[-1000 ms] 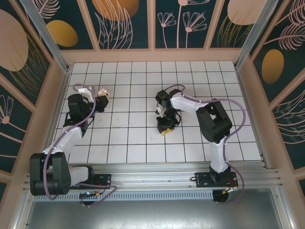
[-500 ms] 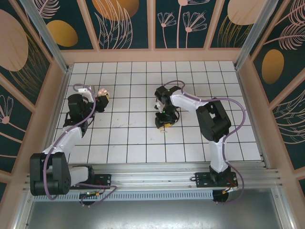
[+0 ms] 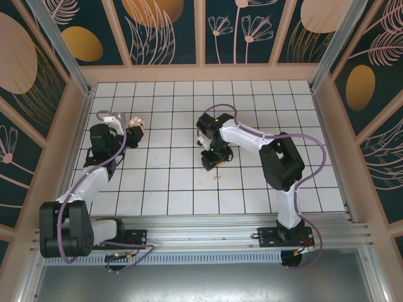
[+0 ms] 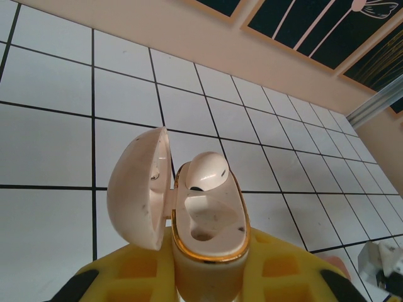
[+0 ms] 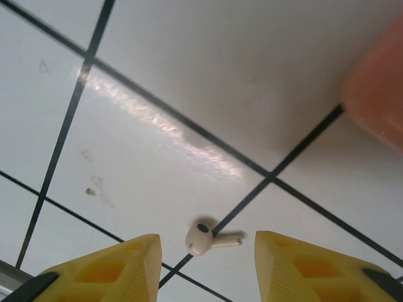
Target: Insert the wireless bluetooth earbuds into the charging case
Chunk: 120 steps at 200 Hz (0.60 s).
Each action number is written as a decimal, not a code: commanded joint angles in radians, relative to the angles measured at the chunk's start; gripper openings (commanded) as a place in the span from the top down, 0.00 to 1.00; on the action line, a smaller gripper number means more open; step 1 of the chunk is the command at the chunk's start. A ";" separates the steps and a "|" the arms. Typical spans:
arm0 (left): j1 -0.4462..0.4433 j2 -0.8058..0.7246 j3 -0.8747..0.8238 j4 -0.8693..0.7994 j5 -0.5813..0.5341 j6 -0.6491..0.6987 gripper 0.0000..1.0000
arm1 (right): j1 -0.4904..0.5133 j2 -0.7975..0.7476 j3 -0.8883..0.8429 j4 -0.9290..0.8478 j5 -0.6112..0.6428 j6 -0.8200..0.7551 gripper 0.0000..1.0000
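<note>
Spread fingers (image 5: pixel 126 264) on right gripper (image 5: pixel 208 246), empty, poised over loose earbud (image 5: pixel 200 239) on a grid line near table (image 5: pixel 189 75) centre; left gripper (image 3: pixel 133 130) pinching open charging case (image 4: pixel 211 233) at far left. Lower straight, centre on the bulb, close gently to avoid skidding. Two earbuds counted, one seated earbud (image 4: pixel 206 170) in case; one case
</note>
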 commanded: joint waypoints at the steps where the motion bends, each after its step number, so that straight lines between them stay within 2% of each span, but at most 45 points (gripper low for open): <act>1: 0.006 0.005 0.028 0.003 0.016 0.008 0.89 | 0.021 0.026 0.008 -0.043 0.025 -0.068 0.56; 43: 0.004 0.003 0.028 0.000 0.018 0.006 0.89 | 0.020 0.043 -0.032 -0.007 -0.033 -0.085 0.55; 120: 0.005 -0.006 0.029 -0.008 0.012 0.008 0.89 | 0.020 0.029 -0.129 0.020 -0.048 -0.076 0.55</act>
